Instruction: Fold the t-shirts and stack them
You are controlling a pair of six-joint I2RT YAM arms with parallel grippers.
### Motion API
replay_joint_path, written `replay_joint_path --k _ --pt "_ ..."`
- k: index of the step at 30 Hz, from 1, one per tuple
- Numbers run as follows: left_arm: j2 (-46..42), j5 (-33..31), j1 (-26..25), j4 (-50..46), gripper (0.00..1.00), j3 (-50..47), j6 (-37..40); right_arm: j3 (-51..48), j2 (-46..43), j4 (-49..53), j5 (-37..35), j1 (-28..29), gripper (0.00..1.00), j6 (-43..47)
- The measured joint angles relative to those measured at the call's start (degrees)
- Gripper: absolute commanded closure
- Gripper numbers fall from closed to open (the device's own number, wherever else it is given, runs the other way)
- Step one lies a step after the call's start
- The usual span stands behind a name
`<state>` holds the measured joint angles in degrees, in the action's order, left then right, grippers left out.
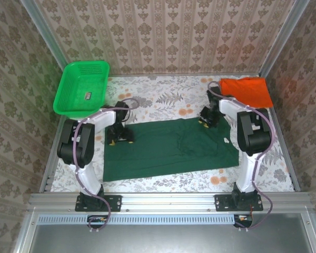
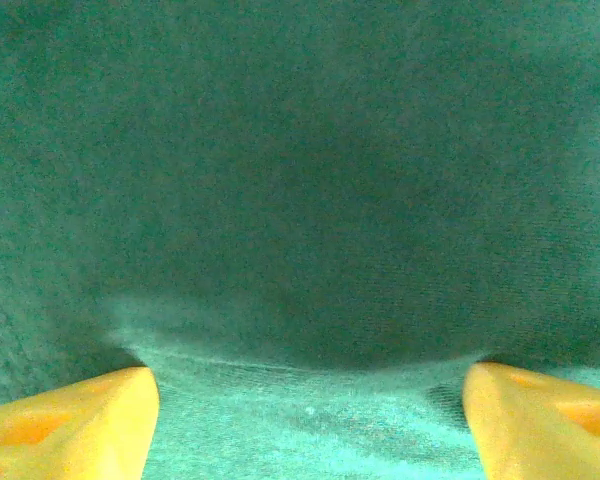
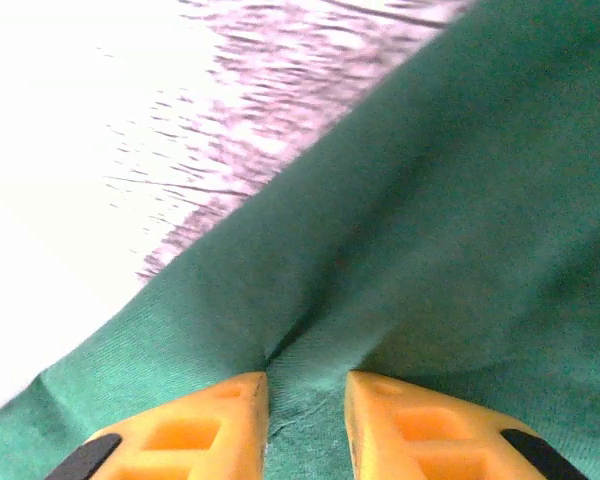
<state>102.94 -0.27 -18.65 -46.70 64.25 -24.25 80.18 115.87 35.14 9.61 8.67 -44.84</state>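
Folding step on the green shirt (image 1: 174, 150), which lies spread flat, with the orange shirt (image 1: 247, 90) beyond its far right corner. The right gripper (image 3: 307, 385) is part open at its far hem. The left gripper (image 2: 310, 378) is parted over its far left edge (nothing gripped yet) and probably must close on the cloth before both lift.

- dark forest-green cotton t-shirt (image 1: 171, 150): matt knit cloth; fine ribbed grain shows close up; soft creases.
- bright orange t-shirt (image 1: 246, 90): matt cloth, lying smooth.
- bright green mesh basket (image 1: 68, 105): moulded plastic, slight gloss.
- tabletop (image 1: 163, 97): floral printed cloth cover, matt, lightly rumpled.
- silver frame rails (image 1: 168, 201): bare metal, dull sheen.
- left end effector (image 2: 310, 385) and right end effector (image 3: 306, 385): orange-yellow plastic fingers, smooth, low sheen.
- patterned wall panels (image 1: 168, 31): matt, paper-like.
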Motion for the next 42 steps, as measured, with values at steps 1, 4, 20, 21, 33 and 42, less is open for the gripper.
replay_joint_path --k 1,4,20,21,33,42 --pt "-1.2 0.0 0.6 0.1 0.19 -1.1 0.0 2.9 1.7 0.9 -0.7 1.0 0.69 -0.4" --pt "-3.5 0.0 2.2 0.1 0.18 -4.3 -0.1 13.7 8.6 2.7 -2.8 3.9 0.68 -1.9" --pt "-11.1 -0.3 -3.3 -3.9 0.16 -3.5 4.1 96.1 56.5 12.4 0.8 10.0 0.56 -3.7" --pt "-11.7 -0.2 -5.5 -4.0 0.16 -2.4 4.9 96.6 56.5 13.5 1.0 10.0 0.55 -3.1" --pt "-8.4 1.5 -25.2 -4.8 0.19 -2.0 11.1 97.1 39.3 33.6 0.9 5.8 0.43 9.2" --pt "0.6 3.3 -29.3 -4.7 0.20 -0.5 10.6 99.0 17.1 51.5 -7.6 -1.6 0.41 17.7"
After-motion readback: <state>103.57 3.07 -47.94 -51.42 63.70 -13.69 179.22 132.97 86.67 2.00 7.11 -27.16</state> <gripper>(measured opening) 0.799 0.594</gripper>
